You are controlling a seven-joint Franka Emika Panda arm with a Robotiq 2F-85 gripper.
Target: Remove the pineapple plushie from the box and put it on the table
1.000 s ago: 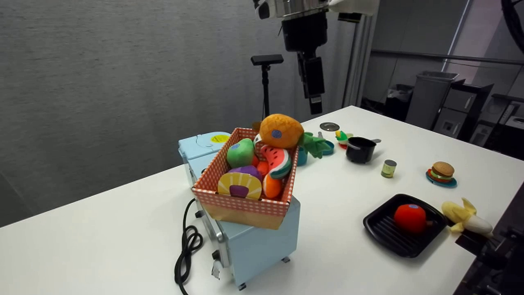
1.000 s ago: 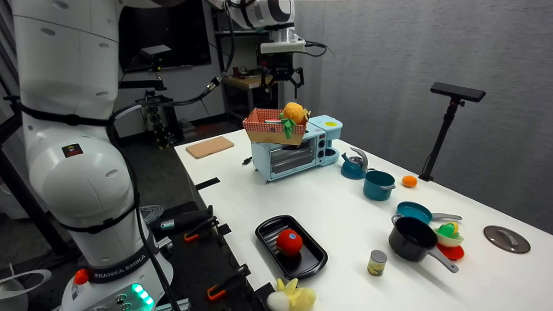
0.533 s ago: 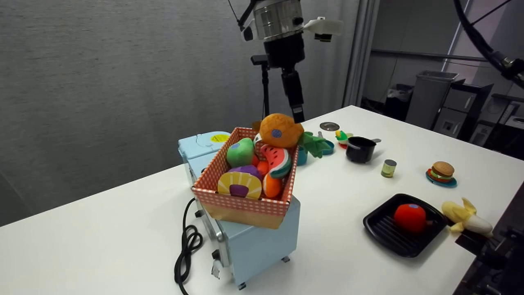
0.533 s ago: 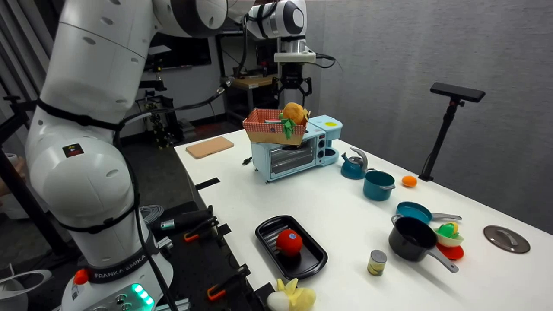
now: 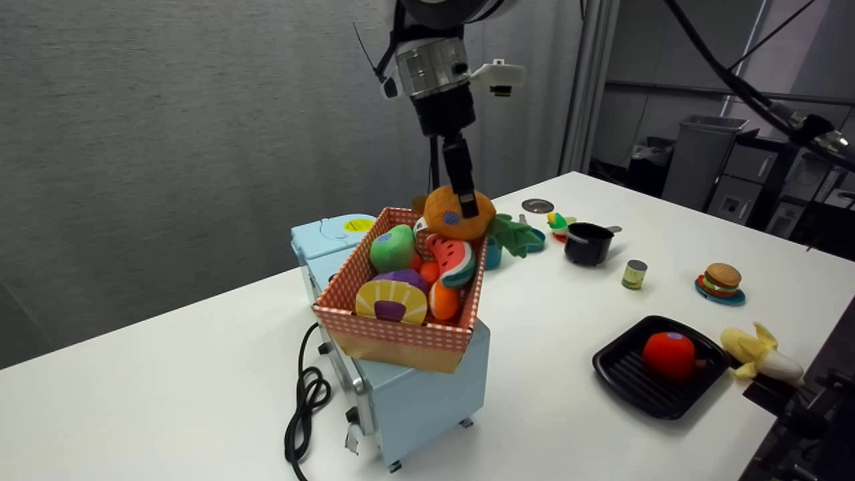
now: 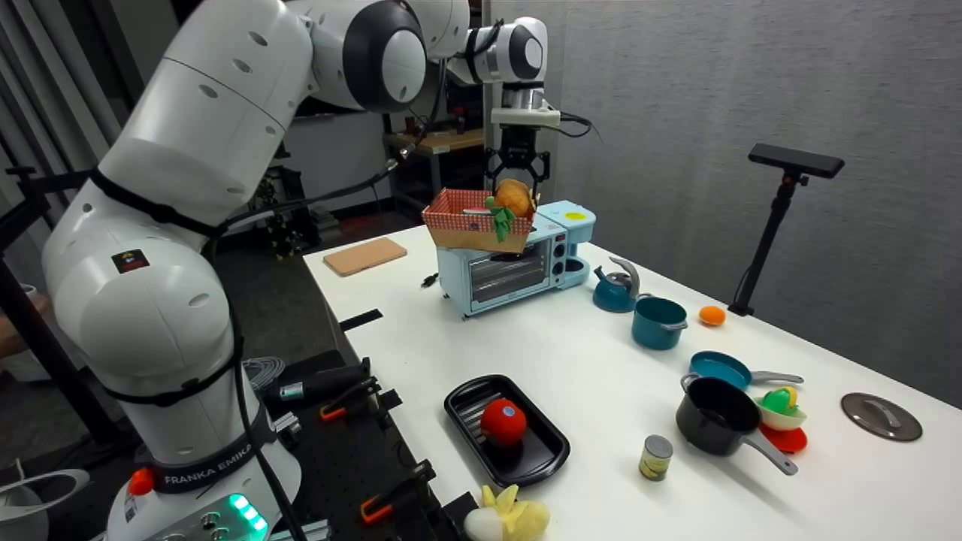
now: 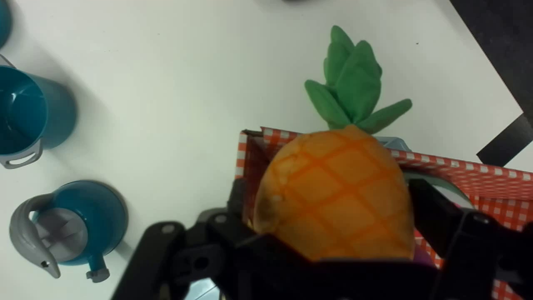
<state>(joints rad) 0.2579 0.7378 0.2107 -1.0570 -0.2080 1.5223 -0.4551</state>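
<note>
White table (image 6: 601, 391) spread below, and here's my pincer (image 7: 328, 193), jaws wide apart, gripping nothing, straddling the pineapple plushie (image 7: 339, 189), which sits right between them in the box (image 5: 394, 334), leaves poking over the rim.

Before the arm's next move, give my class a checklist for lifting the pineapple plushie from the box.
1. Gripper straddling the pineapple plushie: ok, a finger on either side.
2. Jaws shut on it: not ok, they stand open.
3. Green leaves away from the fingers: ok, they hang past the rim of the gingham box.
4. Watermelon slice untouched by fingers: cannot tell; it lies near the plushie.
5. Box secure on the toaster oven: cannot tell; its underside is hidden.
</note>
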